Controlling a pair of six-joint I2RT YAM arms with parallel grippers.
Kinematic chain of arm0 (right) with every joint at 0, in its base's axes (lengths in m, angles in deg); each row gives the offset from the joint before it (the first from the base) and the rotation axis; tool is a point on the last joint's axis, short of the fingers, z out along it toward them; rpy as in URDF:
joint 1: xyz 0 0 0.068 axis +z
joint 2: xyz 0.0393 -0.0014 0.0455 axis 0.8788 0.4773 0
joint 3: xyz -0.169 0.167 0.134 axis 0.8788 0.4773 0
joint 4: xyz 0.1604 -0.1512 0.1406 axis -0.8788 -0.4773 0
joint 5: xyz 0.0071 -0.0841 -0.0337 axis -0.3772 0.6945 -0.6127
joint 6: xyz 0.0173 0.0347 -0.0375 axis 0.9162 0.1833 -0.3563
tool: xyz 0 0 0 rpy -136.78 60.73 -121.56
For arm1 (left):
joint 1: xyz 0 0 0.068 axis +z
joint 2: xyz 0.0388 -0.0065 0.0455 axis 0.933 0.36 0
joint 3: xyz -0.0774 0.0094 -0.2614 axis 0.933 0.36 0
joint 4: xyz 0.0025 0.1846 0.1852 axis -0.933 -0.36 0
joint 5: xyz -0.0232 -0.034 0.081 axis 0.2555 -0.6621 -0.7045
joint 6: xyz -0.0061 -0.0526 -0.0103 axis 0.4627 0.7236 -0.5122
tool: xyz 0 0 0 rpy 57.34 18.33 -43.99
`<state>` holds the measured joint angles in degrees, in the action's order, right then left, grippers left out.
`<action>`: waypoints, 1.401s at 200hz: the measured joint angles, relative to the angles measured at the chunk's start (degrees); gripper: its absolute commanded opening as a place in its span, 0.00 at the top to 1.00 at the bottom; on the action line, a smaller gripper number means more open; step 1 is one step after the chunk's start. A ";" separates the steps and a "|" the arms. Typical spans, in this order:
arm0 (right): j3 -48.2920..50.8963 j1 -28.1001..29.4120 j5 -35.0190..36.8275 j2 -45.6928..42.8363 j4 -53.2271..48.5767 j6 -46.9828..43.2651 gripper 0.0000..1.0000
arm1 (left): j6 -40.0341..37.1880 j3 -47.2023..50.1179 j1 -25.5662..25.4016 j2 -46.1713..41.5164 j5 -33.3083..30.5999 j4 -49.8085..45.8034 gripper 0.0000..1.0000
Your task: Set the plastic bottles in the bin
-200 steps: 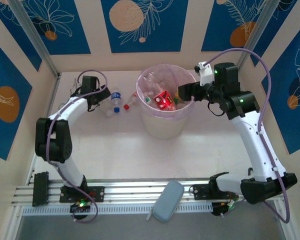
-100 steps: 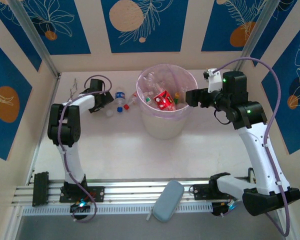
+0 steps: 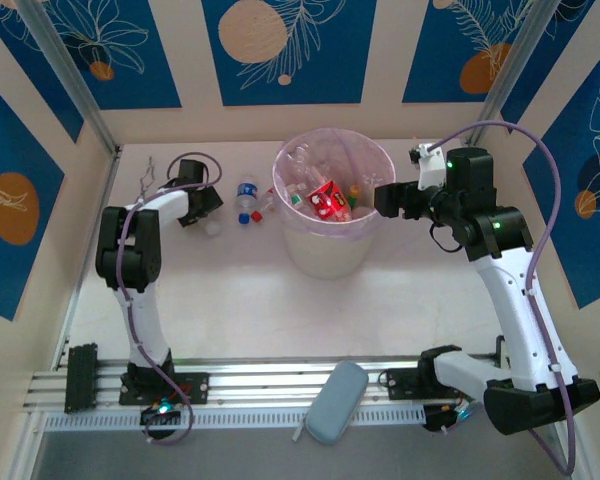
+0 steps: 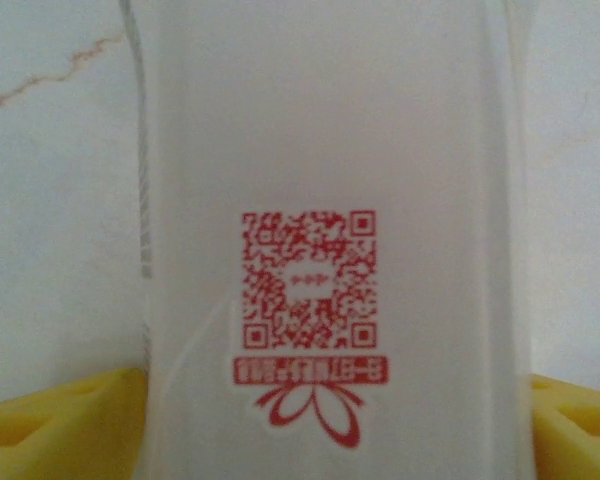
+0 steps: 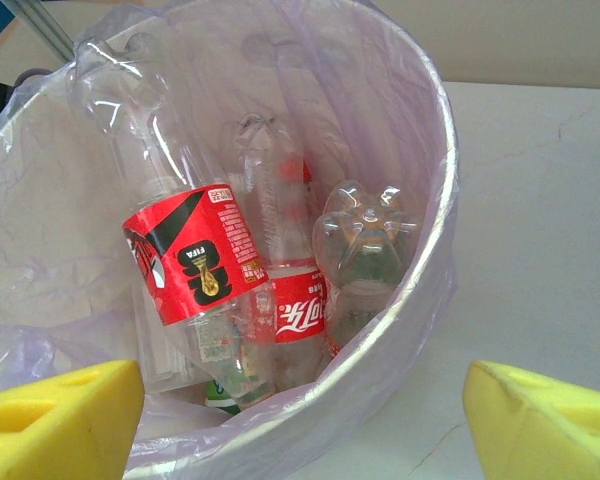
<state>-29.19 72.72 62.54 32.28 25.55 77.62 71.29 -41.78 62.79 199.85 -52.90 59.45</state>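
Note:
In the left wrist view a clear plastic bottle point(image 4: 330, 150) with a red code print stands between my yellow pads point(image 4: 60, 425), which are at both its sides; my left gripper point(image 4: 335, 430) is closing on it. From above, that gripper point(image 3: 205, 204) sits low on the table left of the bin point(image 3: 325, 255). Two more bottles, one blue-capped point(image 3: 246, 190) and one red-capped point(image 3: 253, 214), lie between it and the bin. My right gripper point(image 3: 385, 198) hangs open at the bin's right rim point(image 5: 435, 200), holding nothing. Inside lie several bottles point(image 5: 195, 255).
A grey-blue pouch point(image 3: 337, 402) lies on the metal rail at the near edge. Thin metal forceps point(image 3: 152, 170) rest at the far left by the wall. Walls close the table on three sides.
My left gripper slid a little right onto a bottle and its jaws began closing in. The left elbow swung upright. My right gripper drew back right from over the bin to its rim.

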 measured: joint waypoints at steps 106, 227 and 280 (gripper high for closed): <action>0.00 0.09 -0.98 1.49 0.02 1.46 0.16 | -3.67 8.92 0.00 -13.57 5.46 2.60 0.39; -9.22 14.25 -4.66 6.67 2.91 9.97 0.16 | -4.44 23.37 -3.69 -35.43 38.42 24.72 0.95; -16.65 22.88 -4.96 17.16 7.10 11.82 0.15 | -3.98 25.77 -9.42 -42.18 46.88 33.90 1.00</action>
<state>-45.84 95.60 57.57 49.44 32.65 89.45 67.31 -16.01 53.37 157.66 -6.02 93.35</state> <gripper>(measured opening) 0.842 0.642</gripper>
